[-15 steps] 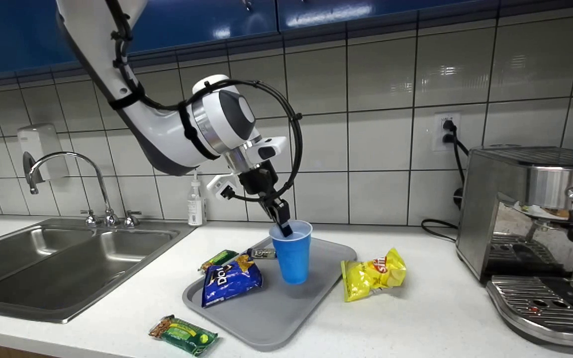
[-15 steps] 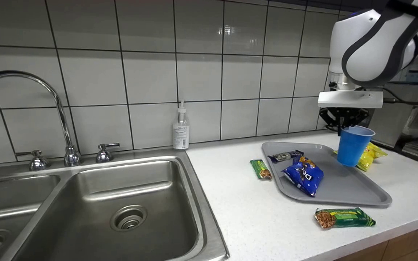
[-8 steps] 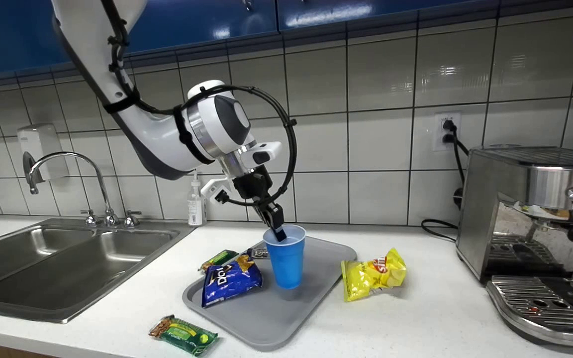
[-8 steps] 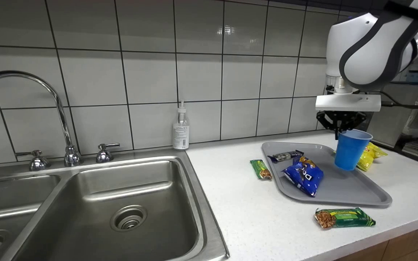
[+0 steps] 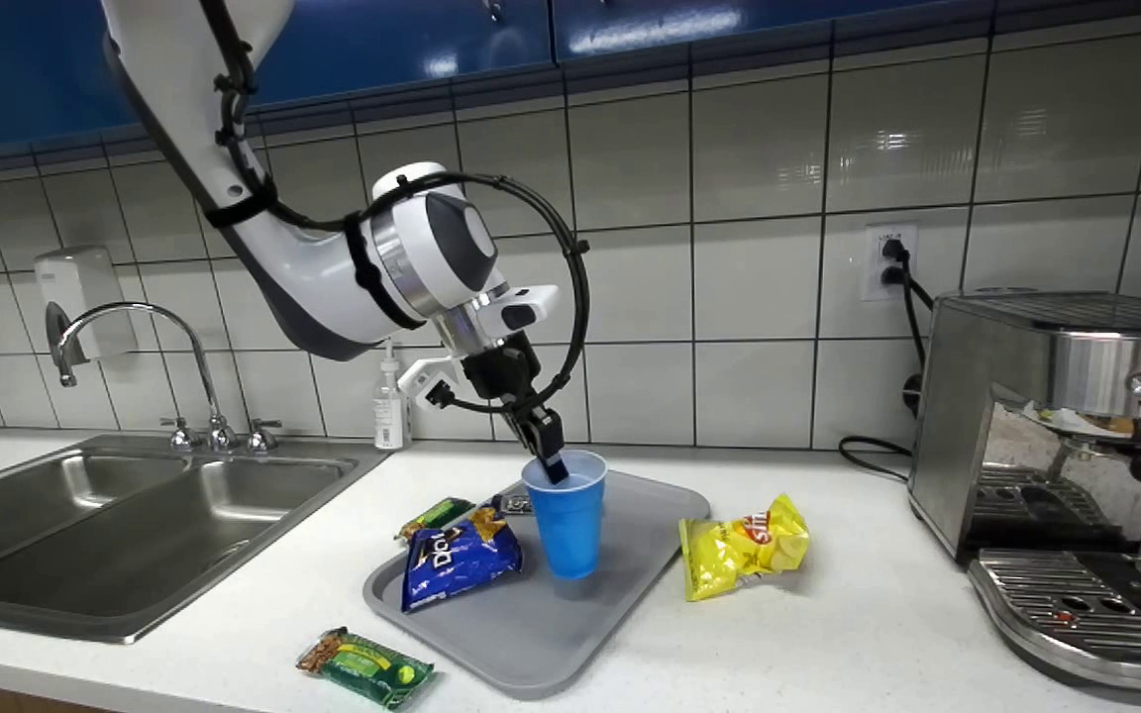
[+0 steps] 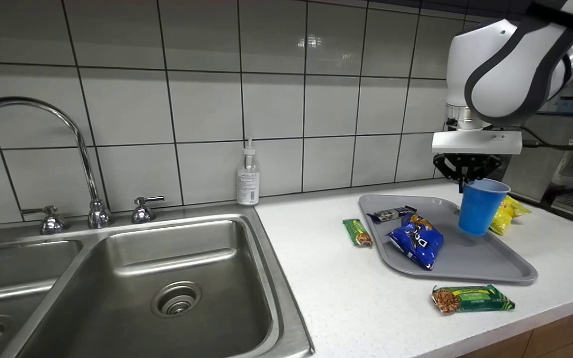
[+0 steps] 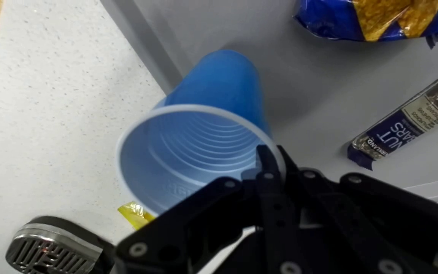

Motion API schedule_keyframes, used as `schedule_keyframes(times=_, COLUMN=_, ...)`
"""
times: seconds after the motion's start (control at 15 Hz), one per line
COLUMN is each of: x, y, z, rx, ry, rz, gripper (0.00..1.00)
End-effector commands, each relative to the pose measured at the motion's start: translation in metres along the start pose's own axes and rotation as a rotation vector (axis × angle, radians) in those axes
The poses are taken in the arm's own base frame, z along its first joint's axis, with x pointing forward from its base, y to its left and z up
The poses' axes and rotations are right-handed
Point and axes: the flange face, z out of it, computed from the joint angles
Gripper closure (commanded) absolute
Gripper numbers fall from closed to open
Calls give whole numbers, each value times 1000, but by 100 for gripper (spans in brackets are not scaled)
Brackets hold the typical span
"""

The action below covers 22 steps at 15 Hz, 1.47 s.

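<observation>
A blue cup with a white inside point(image 5: 570, 530) is over the grey tray point(image 5: 551, 644), slightly tilted; a shadow lies under it. It also shows in an exterior view point(image 6: 480, 211) and the wrist view point(image 7: 222, 83). My gripper point(image 7: 274, 154) is shut on the cup's rim, one finger inside the wall and one outside; it also shows in both exterior views point(image 5: 553, 470) point(image 6: 461, 186). The cup's base seems just above the tray; contact is hard to tell. A blue chip bag point(image 5: 462, 560) and a nut bar point(image 7: 401, 127) lie on the tray beside the cup.
A yellow chip bag point(image 5: 744, 555) lies beside the tray. Green bar packets lie on the counter, one in front point(image 5: 367, 668) and one behind point(image 6: 357, 232). A sink point(image 6: 286, 298) with a tap, a soap bottle point(image 6: 248, 181) and a coffee machine point(image 5: 1076, 416) flank the area.
My gripper and the held cup have moved down toward the tray and slightly to the left in both exterior views, mostly in the earlier half second. The other things have not moved.
</observation>
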Motion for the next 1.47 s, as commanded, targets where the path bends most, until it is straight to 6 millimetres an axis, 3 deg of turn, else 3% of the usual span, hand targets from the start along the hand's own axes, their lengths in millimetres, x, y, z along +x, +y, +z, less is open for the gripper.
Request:
schedule_keyframes(times=0.0, x=-2, y=1, z=-1, rx=8, ry=2, rz=-24, gripper=99)
schedule_keyframes(times=1.33, x=-15, y=2, z=17, rx=-22, ry=-20, rz=-40, gripper=99)
schedule_keyframes(times=1.4, x=-16, y=3, z=18, rx=-22, ry=-20, rz=-42, gripper=92)
